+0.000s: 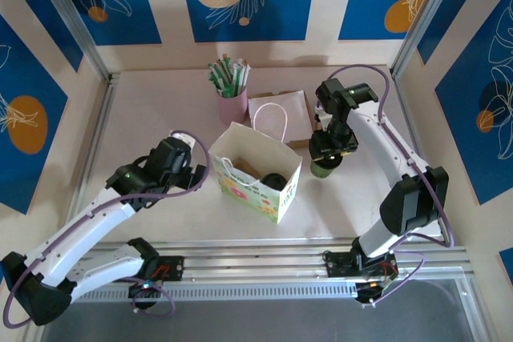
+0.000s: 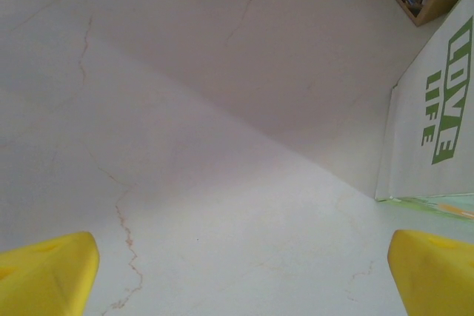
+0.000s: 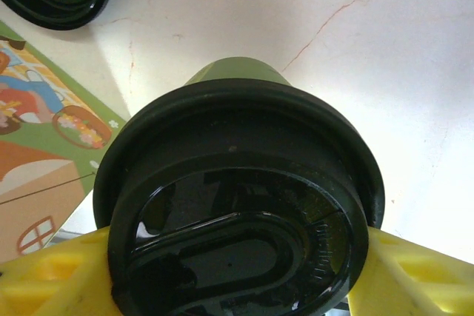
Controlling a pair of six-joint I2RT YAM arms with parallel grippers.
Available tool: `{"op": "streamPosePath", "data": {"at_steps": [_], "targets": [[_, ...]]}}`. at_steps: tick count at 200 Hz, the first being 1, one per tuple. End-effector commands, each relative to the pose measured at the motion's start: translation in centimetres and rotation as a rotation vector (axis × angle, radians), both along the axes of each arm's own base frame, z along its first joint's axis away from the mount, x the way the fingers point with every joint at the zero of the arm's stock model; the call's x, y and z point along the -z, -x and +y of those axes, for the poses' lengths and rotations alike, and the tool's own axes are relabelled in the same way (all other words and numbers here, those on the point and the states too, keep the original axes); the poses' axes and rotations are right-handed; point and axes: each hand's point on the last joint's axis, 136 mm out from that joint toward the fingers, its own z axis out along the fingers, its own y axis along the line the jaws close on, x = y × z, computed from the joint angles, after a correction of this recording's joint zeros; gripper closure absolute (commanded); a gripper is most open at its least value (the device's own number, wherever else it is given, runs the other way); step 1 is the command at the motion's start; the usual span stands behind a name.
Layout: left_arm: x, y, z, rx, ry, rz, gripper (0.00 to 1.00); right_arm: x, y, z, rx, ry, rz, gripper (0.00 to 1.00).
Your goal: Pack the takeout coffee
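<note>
We see the right claw (image 3: pixel 237 286) closed on the coffee cup (image 3: pixel 237 73), with one yellow finger (image 3: pixel 52 279) pressed against each side just under its black lid (image 3: pixel 237 183). From above, the cup is upright just to the right of the open paper bag (image 1: pixel 260 196), outside it and near its right wall. We cannot tell whether its base touches the counter (image 2: pixel 222 146). Something dark and round (image 1: pixel 274 182) sits inside the bag.

The left claw (image 2: pixel 243 257) is wide open and holds nothing. Its yellow tips are spread apart over bare counter, on the bag's left side and close to the wall printed with green letters.

Behind the bag stands a pink cup (image 1: pixel 232 105) full of green-and-white sticks (image 1: pixel 227 74). Just to its right a cardboard box with a white top lies flat.
</note>
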Motion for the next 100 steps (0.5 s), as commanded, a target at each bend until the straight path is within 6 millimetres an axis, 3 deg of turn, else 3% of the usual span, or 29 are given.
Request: {"op": "streamPosePath", "data": {"at_steps": [1,100], "targets": [[-2.0,-0.5,0.4,-0.027,0.021,-0.065,0.00,-2.3,1.1,0.1,0.000,-0.008,-0.019,0.34],[-2.0,-0.6,0.8,-0.039,0.010,-0.074,0.00,-7.0,2.5,1.4,-0.061,-0.011,-0.087,0.33]]}}
